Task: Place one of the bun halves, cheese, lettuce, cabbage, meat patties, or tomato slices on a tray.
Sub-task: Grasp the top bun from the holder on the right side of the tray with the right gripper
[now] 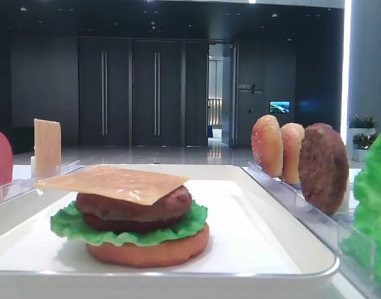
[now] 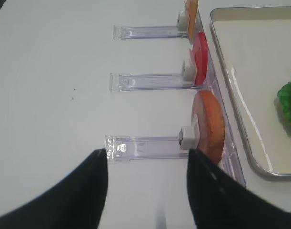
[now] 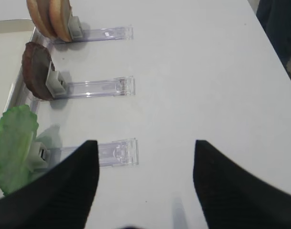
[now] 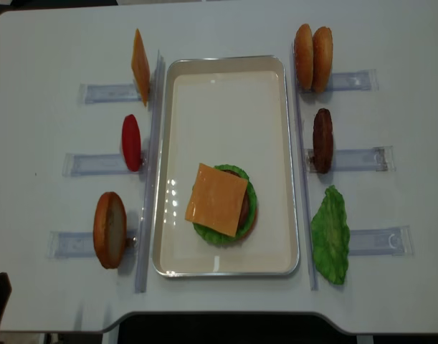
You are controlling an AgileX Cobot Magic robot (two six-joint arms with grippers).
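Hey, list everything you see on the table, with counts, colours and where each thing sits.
tray: one, white, table centre
stack: one on the tray; bottom bun, green lettuce, brown patty, orange cheese on top
bun tops: two, golden, upright, far right rack
meat patty: one, dark brown, middle right rack
lettuce leaf: one, green, near right rack
cheese slice: one, orange, far left rack
tomato slice: one, red, middle left rack
bottom bun: one, orange-brown, near left rack
left gripper: black fingers, open
right gripper: black fingers, open

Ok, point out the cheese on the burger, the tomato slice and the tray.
cheese (image 4: pixel 216 198): overhead view, centre of the slice topping the stack.
tomato slice (image 4: pixel 131 142): overhead view, middle of its upright red edge.
tray (image 4: pixel 226 93): overhead view, bare floor near the far end.
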